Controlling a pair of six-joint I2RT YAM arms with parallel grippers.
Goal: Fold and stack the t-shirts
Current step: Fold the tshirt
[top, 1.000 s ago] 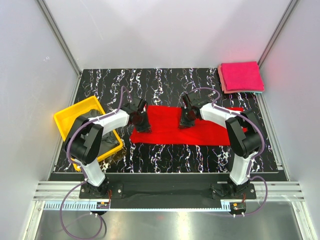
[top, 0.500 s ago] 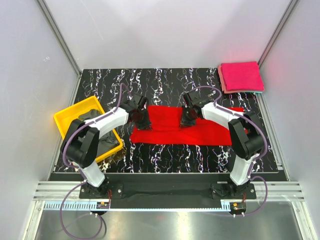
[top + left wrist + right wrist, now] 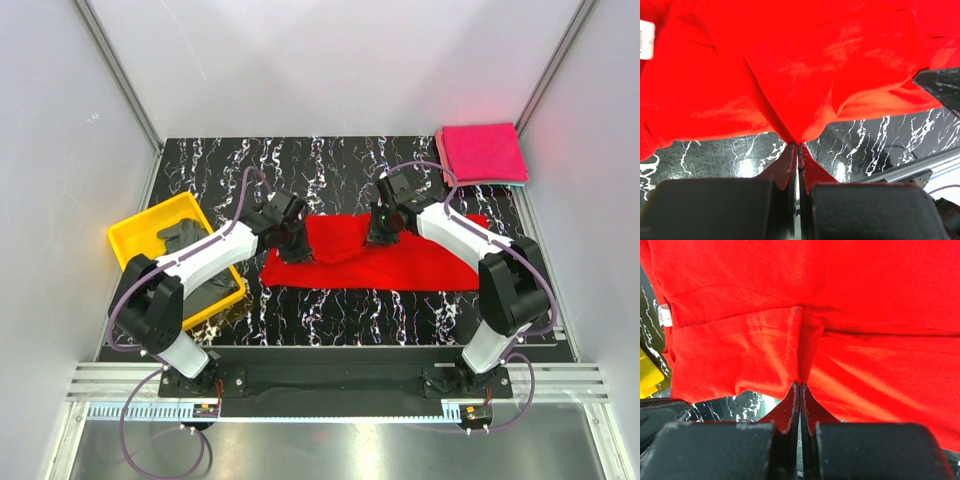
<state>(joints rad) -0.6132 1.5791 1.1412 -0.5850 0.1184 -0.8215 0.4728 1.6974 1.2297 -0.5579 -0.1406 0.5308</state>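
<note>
Lab test cell: white panel walls (image 3: 330,60), aluminium posts (image 3: 118,72), black marbled tabletop (image 3: 340,160).

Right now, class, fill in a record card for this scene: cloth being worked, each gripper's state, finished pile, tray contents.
Cloth being worked: red t-shirt, lying on the marbled table
Left gripper: shut on the red t-shirt
Right gripper: shut on the red t-shirt
Finished pile: folded pink t-shirts, far right corner
Tray contents: dark grey t-shirt in yellow tray
</note>
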